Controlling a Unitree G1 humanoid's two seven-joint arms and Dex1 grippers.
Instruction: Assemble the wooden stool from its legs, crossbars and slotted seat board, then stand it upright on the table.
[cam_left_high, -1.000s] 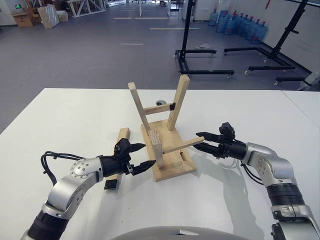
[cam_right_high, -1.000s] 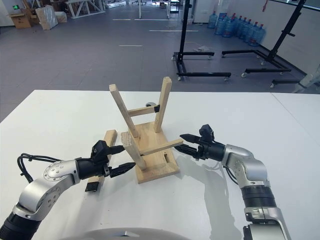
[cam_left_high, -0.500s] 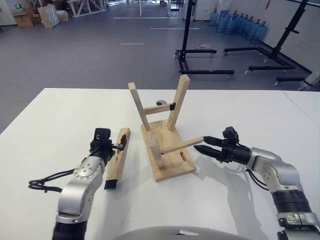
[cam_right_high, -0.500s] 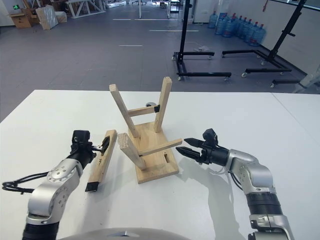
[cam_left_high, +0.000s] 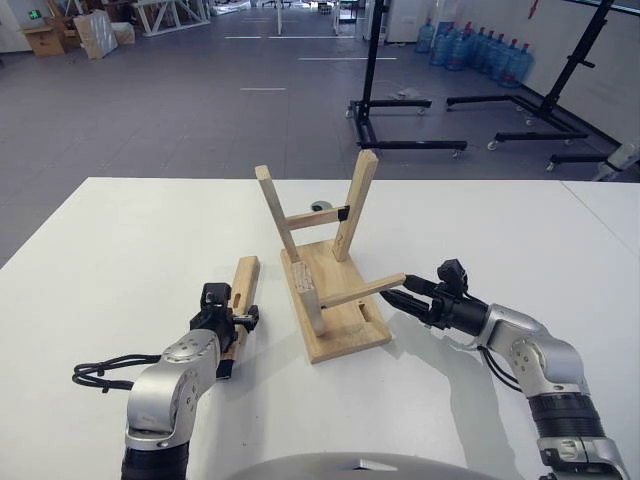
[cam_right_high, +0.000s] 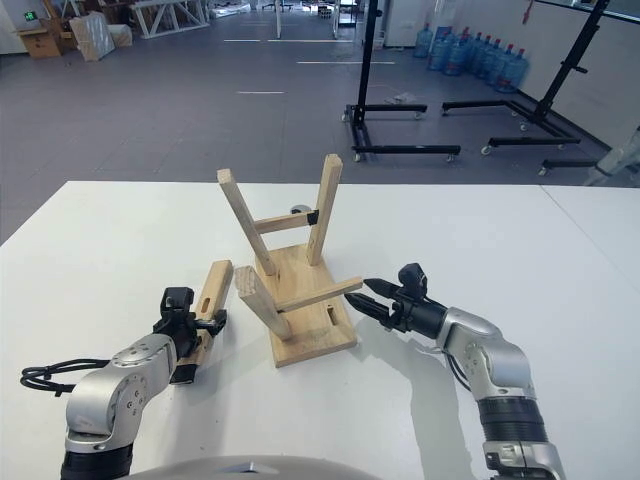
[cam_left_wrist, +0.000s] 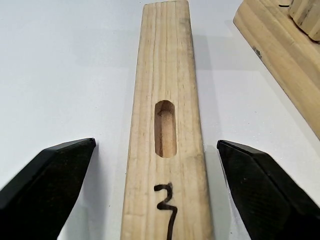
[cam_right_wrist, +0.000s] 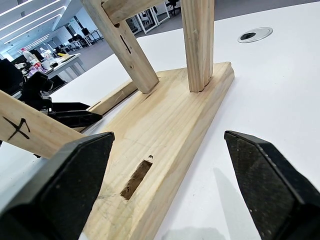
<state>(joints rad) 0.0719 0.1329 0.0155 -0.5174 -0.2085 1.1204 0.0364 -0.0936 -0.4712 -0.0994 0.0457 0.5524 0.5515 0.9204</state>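
The slotted seat board (cam_left_high: 352, 322) lies flat on the white table with its legs pointing up. Two far legs (cam_left_high: 358, 200) are joined by a crossbar (cam_left_high: 315, 217). A near leg (cam_left_high: 311, 296) leans up from the board, and a second crossbar (cam_left_high: 360, 291) sticks out of it to the right. My right gripper (cam_left_high: 398, 292) is open just beyond that crossbar's free end. A loose leg (cam_left_wrist: 165, 75) with a slot and a pen mark lies flat left of the board. My left gripper (cam_left_wrist: 156, 143) is open, with one finger on each side of this leg's middle.
A round cable grommet (cam_left_high: 322, 205) sits in the table behind the stool. A black cable (cam_left_high: 100, 372) loops beside my left arm. Black wheeled stands (cam_left_high: 405, 120) are on the floor beyond the table's far edge.
My left gripper has swung away from the seat board's front corner to the loose leg and now straddles its middle. My right gripper has stayed by the crossbar's end, shifting only slightly.
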